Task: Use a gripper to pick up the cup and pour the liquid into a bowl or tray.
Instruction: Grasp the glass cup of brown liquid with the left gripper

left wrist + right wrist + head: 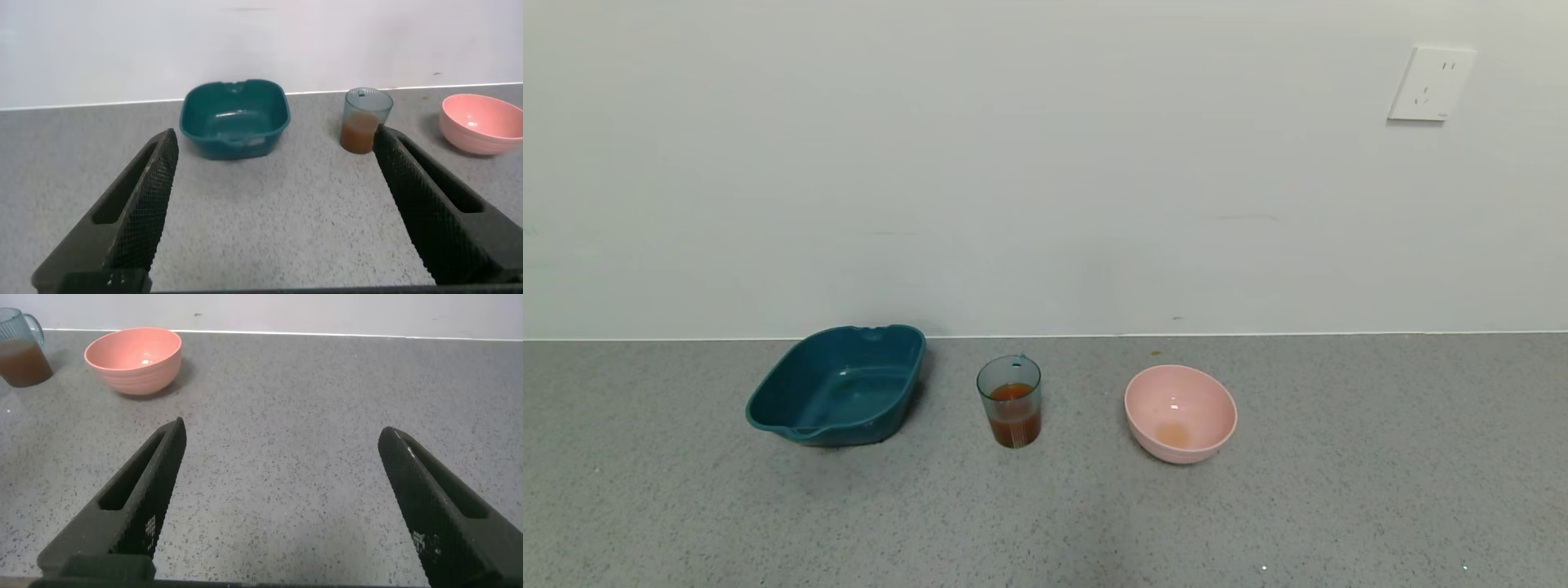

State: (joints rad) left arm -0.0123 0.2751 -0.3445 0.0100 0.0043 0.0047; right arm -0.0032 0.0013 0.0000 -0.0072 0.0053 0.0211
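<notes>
The blue-green ribbed cup [1009, 399] stands upright on the grey counter, holding reddish-brown liquid [1014, 413] to about half its height. The dark teal tray [837, 384] sits to its left, empty. Neither gripper shows in the head view. In the left wrist view my left gripper [276, 140] is open and empty, high over the counter, well short of the tray [235, 118] and cup [364, 119]. In the right wrist view my right gripper [283, 433] is open and empty over bare counter; the cup [20, 358] shows at that picture's edge.
A round pink bowl [1180, 412] with a faint orange stain stands right of the cup, also in the right wrist view [133, 358]. A white wall rises directly behind the vessels, with a wall socket [1431, 84] at upper right. Bare counter lies in front.
</notes>
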